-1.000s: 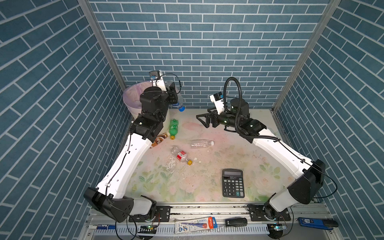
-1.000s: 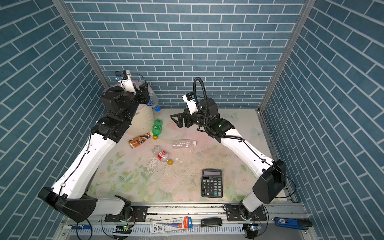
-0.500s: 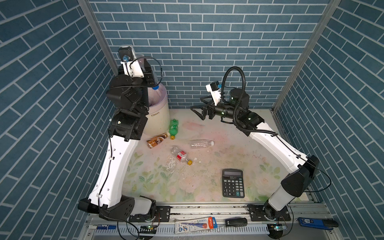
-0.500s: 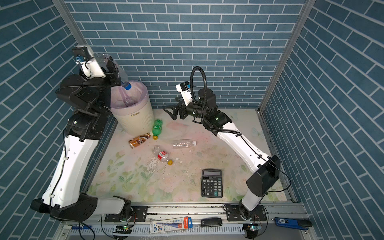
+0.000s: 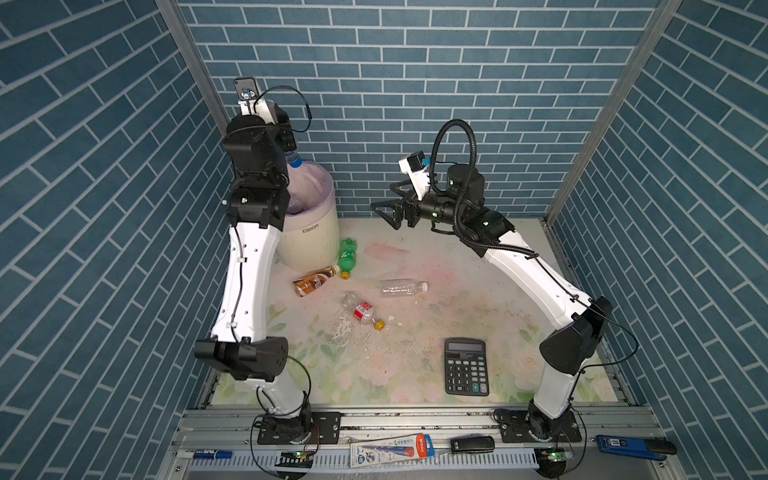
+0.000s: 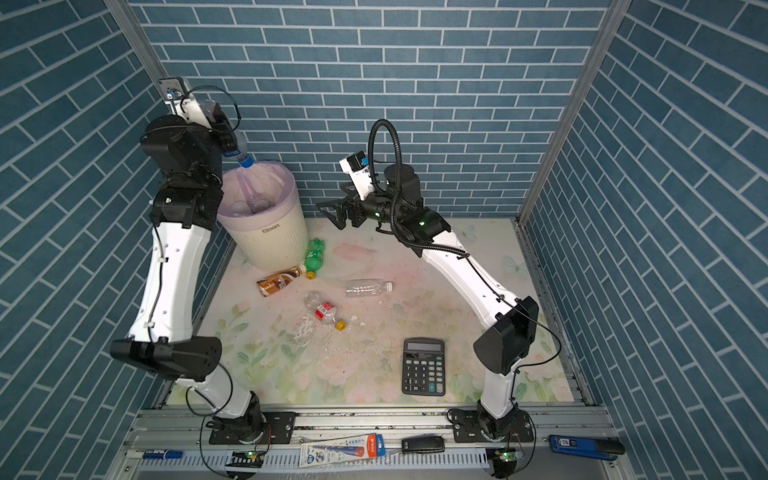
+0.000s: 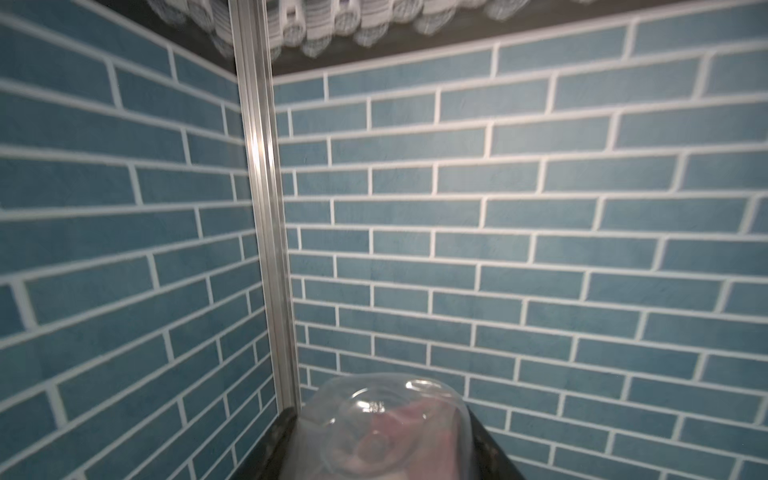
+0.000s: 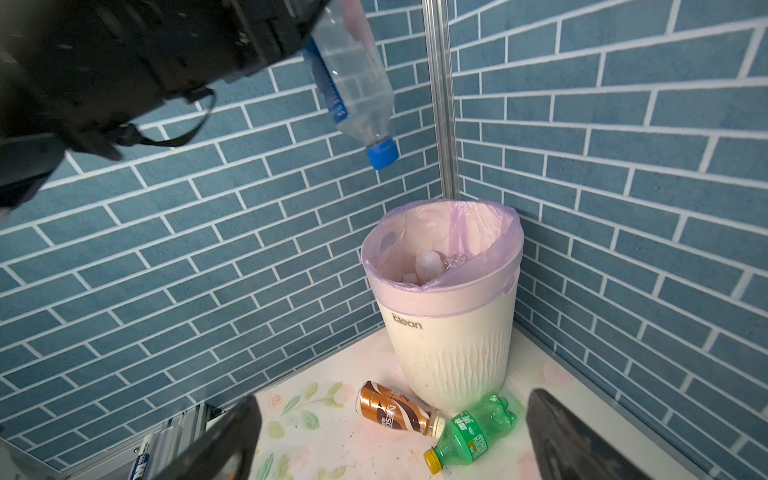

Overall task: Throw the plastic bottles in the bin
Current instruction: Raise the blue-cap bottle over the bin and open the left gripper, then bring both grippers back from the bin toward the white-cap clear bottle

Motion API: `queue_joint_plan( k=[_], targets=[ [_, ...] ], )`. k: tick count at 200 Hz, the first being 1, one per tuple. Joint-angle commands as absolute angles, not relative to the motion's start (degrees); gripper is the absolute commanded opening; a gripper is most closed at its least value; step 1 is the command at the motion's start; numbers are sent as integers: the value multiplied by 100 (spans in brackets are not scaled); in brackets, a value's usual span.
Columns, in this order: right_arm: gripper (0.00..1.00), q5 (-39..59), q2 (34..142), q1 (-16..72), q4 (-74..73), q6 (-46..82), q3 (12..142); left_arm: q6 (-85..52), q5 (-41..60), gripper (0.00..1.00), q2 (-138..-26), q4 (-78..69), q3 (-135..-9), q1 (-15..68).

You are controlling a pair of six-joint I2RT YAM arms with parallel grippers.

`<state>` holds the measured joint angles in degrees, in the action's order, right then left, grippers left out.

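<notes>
Bottle with blue cap (image 8: 353,83) seen cap-down and tilted above the bin (image 8: 453,353), its base between the fingers of the left gripper (image 7: 380,432).
Whether it is clamped or loose cannot be told. The bin is stood in the back left corner in both top views and lined with a pink bag (image 8: 478,232); clear bottles (image 8: 428,264) are seen inside. Brown coffee bottle (image 5: 313,282) and green bottle (image 5: 347,253) are laid on the floral mat (image 5: 478,299) just beside the bin's foot, close together. Clear white-capped bottle (image 5: 401,287) and crushed red-label bottle (image 5: 361,311) are laid nearer mid-mat, apart. Calculator (image 5: 465,365) is placed near the front. Right gripper (image 5: 384,210) is held above the mat, fingers spread wide, nothing between them.
</notes>
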<state>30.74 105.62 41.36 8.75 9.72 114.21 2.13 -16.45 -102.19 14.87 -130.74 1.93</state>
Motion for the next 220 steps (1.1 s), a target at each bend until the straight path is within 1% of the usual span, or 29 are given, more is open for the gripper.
queue_joint_plan(
  k=[1, 9, 16, 23, 30, 56, 67, 105, 142, 179, 197, 220],
  targets=[
    [99, 3158, 10717, 4166, 1064, 669, 11841, -528, -1369, 88, -11213, 3245, -14158, -127],
    [99, 3156, 10752, 4166, 1088, 673, 11881, -684, -1393, 98, -11654, 3919, -14883, -181],
    [99, 3147, 10774, 4167, 1086, 671, 11900, -813, -1339, 99, -11953, 4384, -15503, -227],
    [99, 3138, 10791, 4166, 1059, 684, 11900, -843, -1261, 99, -12058, 4534, -15687, -235],
    [99, 3139, 10808, 4164, 1034, 709, 11906, -849, -1134, 99, -11957, 4443, -15521, -233],
    [99, 3146, 10931, 4168, 996, 819, 12016, -1098, -733, 99, -11086, 3541, -14036, -229],
    [99, 3138, 10966, 4168, 971, 889, 12031, -1175, -623, 99, -10828, 3340, -13668, -203],
    [99, 2938, 10872, 4158, 953, 1063, 11818, -1171, -369, 99, -10600, 3711, -13669, 75],
    [99, 2527, 10582, 4151, 1042, 1068, 11366, -1144, -201, 99, -10245, 3706, -13284, 536],
    [99, 2217, 10123, 4098, 1022, 1029, 10668, -1495, -10, 99, -10077, 3924, -13020, 554],
    [99, 2150, 9906, 4031, 991, 1020, 10319, -1654, 317, 99, -9939, 3823, -12644, 614],
    [99, 2068, 9660, 3895, 943, 1097, 9878, -1665, 234, 99, -9760, 3807, -12184, 889]
  ],
)
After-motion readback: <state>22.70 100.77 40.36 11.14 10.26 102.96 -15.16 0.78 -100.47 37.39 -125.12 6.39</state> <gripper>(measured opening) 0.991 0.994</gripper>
